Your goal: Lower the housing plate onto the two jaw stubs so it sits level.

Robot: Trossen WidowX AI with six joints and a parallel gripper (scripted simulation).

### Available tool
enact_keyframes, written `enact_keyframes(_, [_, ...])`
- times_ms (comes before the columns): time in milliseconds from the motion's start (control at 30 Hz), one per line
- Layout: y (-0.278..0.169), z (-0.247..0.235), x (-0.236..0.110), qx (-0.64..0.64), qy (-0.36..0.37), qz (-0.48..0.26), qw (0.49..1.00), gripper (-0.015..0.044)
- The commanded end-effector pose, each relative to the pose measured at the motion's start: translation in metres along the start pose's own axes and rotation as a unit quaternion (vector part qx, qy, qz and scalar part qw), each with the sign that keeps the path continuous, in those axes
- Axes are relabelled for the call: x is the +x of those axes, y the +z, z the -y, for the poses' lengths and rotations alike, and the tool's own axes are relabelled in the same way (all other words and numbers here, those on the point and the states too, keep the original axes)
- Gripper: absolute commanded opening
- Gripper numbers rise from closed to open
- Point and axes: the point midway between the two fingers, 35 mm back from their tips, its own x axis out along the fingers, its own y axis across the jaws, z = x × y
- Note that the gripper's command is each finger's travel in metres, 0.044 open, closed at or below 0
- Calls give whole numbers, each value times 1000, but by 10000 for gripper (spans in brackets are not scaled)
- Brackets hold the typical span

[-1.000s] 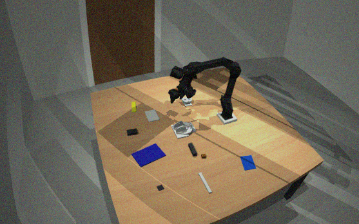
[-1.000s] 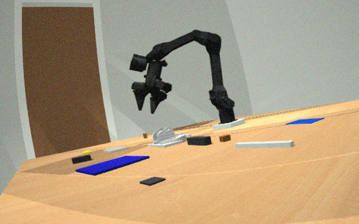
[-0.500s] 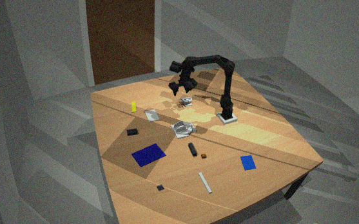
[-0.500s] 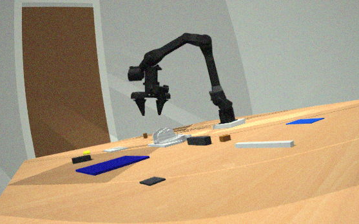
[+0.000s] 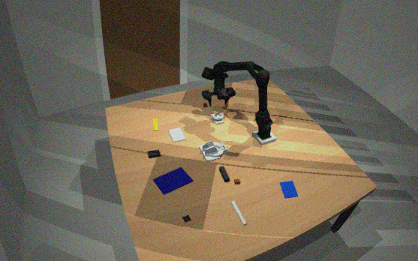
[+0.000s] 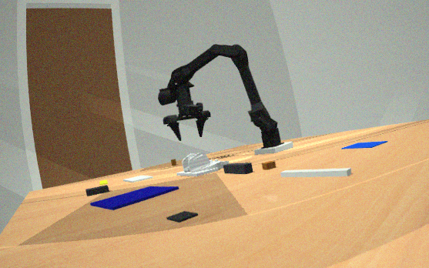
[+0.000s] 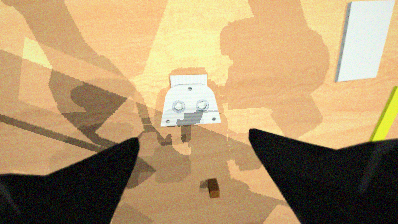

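The pale housing plate (image 5: 218, 117) (image 7: 190, 97) lies at the back of the table, with two round bosses facing up in the wrist view. Whether something props it up is too small to tell. The two ribbed grey-white jaws (image 5: 211, 149) (image 6: 196, 163) are on the white base (image 6: 192, 174), nearer the table's middle and apart from the plate. My gripper (image 5: 218, 105) (image 6: 190, 138) (image 7: 195, 138) is wide open and empty, pointing down high above the table near the plate. In the wrist view the plate is centred just beyond the fingertips. The jaw stubs cannot be made out.
A small brown block (image 5: 205, 105) (image 7: 213, 188) lies near the plate. A white flat piece (image 5: 176, 134) (image 7: 365, 40) and a yellow piece (image 5: 155, 124) lie to the left. A black block (image 5: 224, 174) (image 6: 238, 168) and a dark blue slab (image 5: 172, 181) (image 6: 135, 197) lie nearer the front.
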Motion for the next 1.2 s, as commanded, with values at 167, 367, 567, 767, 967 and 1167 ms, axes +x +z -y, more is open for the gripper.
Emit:
enact_keyframes(167, [-1,-1,39,6,1,6,1000,440])
enact_keyframes(367, [0,-1,41,6,1,6,1000,440])
enact_keyframes(567, [0,-1,47,6,1,6,1000,440])
enact_keyframes(767, [0,-1,57,6,1,6,1000,440])
enact_keyframes(967, [0,-1,61,6,1,6,1000,440])
enact_keyframes(1167, [0,-1,65,6,1,6,1000,440])
